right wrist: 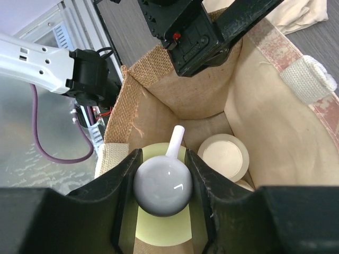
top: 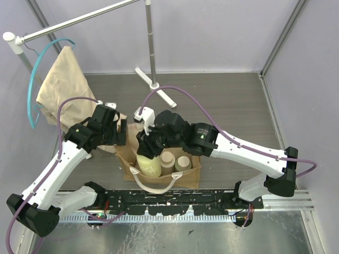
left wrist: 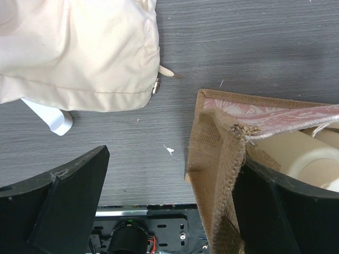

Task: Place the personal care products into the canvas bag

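**Pump bottle is down in the tote, right arm has it by the top**

Going left to right. Far left there's a limp beige cloth (top: 62,84) on a blue hanger (top: 35,79), draped off a metal rail. It isn't the bag.

The left gripper (top: 122,133) sits at the far-left corner of the canvas bag (top: 192,175). In its wrist view the jaws are spread wide and straddle that corner. One finger is outside over bare worktop (top: 228,100), well apart from the burlap. The other finger (left wrist: 286,206) is on the inner side of the wall. Nothing is pinched; the jaws are only parked around the rim.

The bag stands upright at the near middle of the worktop, just beyond the arm bases. Its white handle (top: 153,185) loops over the near side.

Inside, on the left, is the yellow-green pump bottle (top: 149,165), standing upright. The right gripper (right wrist: 162,156) comes in from the right and reaches down into the mouth of the bag. Its jaws are closed tight on either side of the white pump top (right wrist: 161,188), with the nozzle poking out between them.

Just right of that bottle are two wide cream caps (top: 167,157) (top: 183,161), side by side in the bag. The bottles under them are cream too.
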{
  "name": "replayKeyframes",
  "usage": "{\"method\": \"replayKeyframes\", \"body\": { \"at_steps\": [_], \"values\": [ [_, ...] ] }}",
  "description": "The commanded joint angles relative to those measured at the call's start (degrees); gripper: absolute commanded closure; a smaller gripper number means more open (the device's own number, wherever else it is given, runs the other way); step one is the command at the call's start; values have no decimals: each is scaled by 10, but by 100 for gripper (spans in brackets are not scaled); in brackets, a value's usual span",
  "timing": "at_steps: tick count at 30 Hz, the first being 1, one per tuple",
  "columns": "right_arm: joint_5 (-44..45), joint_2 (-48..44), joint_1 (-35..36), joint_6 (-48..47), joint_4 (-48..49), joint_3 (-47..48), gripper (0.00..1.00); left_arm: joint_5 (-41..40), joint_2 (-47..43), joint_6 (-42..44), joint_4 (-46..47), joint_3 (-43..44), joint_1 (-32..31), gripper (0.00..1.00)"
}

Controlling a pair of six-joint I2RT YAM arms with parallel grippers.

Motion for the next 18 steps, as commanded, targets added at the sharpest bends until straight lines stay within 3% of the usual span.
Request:
{"method": "replayKeyframes", "body": {
  "at_steps": [1, 18],
  "values": [
    [-36, -30, 4, 36, 139, 2, 100, 0, -11, 8, -6, -7, 1, 2],
    [12, -16, 4, -11, 350, -127, 99, 12, -20, -5, -10, -4, 0, 2]
  ]
}}
